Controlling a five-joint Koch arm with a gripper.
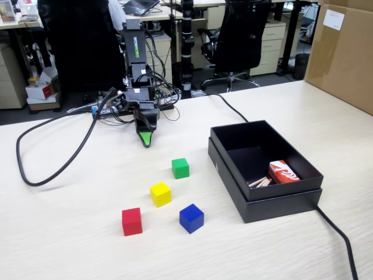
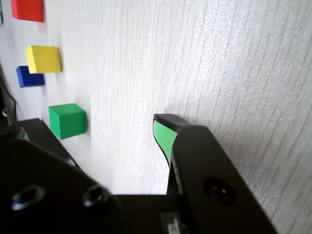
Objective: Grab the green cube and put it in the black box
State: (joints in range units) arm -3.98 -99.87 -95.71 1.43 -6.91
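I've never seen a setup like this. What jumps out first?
Four bright cubes on the pale table: green cube, yellow, red, blue. To their right in the fixed view sits the open black box with a red packet inside. Behind the cubes the gripper points down at the table.

Four small cubes sit on the table (image 1: 70,245), one of each colour: one green cube (image 1: 180,168) at the centre of the fixed view, one yellow cube (image 1: 160,193) just below and left of it, one red cube (image 1: 132,221) at lower left, and one blue cube (image 1: 191,218) at lower centre. One black box (image 1: 280,204) stands at right; inside it lies one red pack (image 1: 282,172) beside a few thin sticks (image 1: 259,182), too small to count. One arm (image 1: 140,81) stands at upper centre. One brown carton (image 1: 344,52) fills the upper right corner.
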